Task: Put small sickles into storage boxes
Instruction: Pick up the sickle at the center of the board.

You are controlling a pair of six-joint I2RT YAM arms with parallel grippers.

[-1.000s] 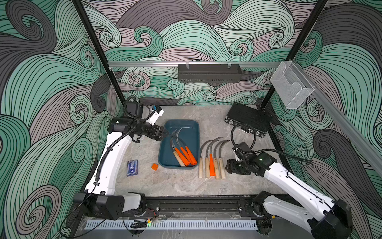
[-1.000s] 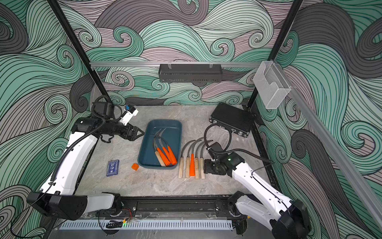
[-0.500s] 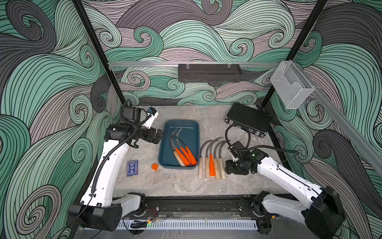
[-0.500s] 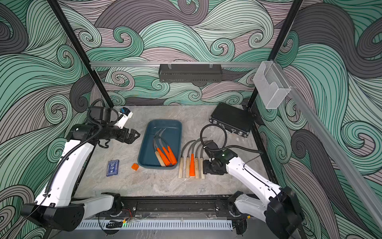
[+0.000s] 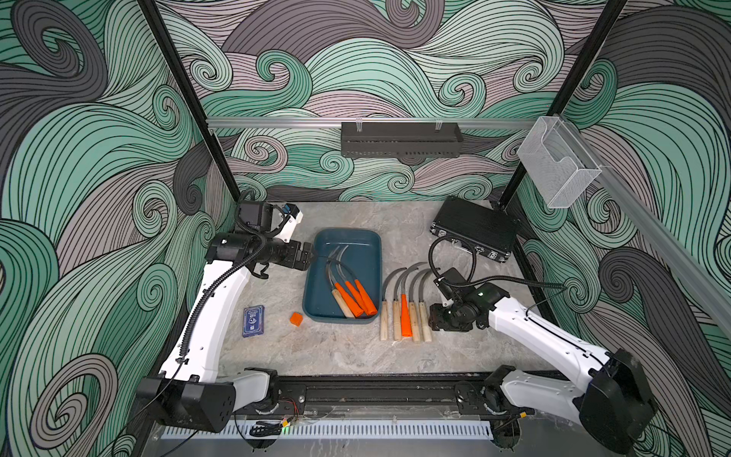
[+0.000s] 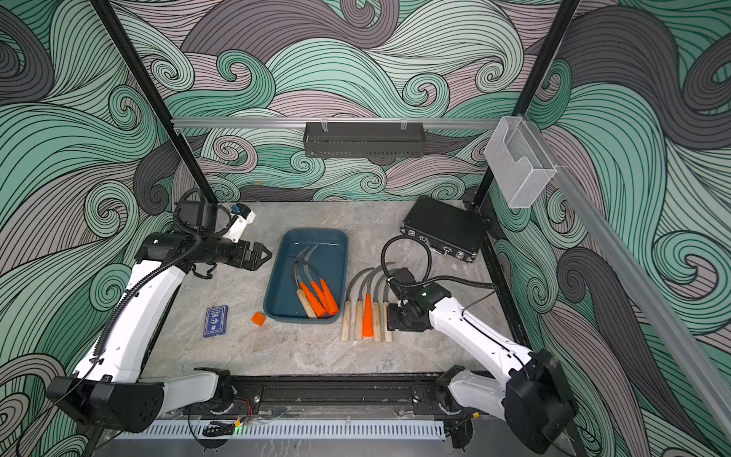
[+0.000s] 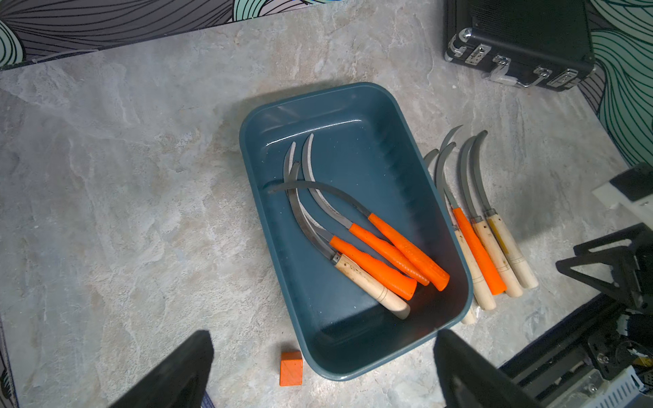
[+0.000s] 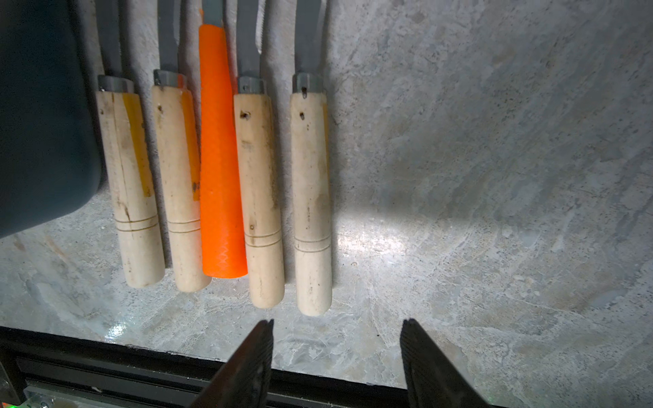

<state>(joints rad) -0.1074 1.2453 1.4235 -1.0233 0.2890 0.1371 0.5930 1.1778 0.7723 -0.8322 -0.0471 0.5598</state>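
While the right gripper (image 8: 337, 323) hangs spread and empty, the nearest wooden-handled sickle (image 8: 311, 197) looks light and rigid, best pinched across its handle.

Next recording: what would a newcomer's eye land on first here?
First, the swirling green-and-grey wave wallpaper on every wall. Then the orange handles: four sickles lie in the teal tray at the table's centre, three orange-handled and one wooden. Beside the tray lies a neat row of five sickles, with the open right gripper close by their handle ends.
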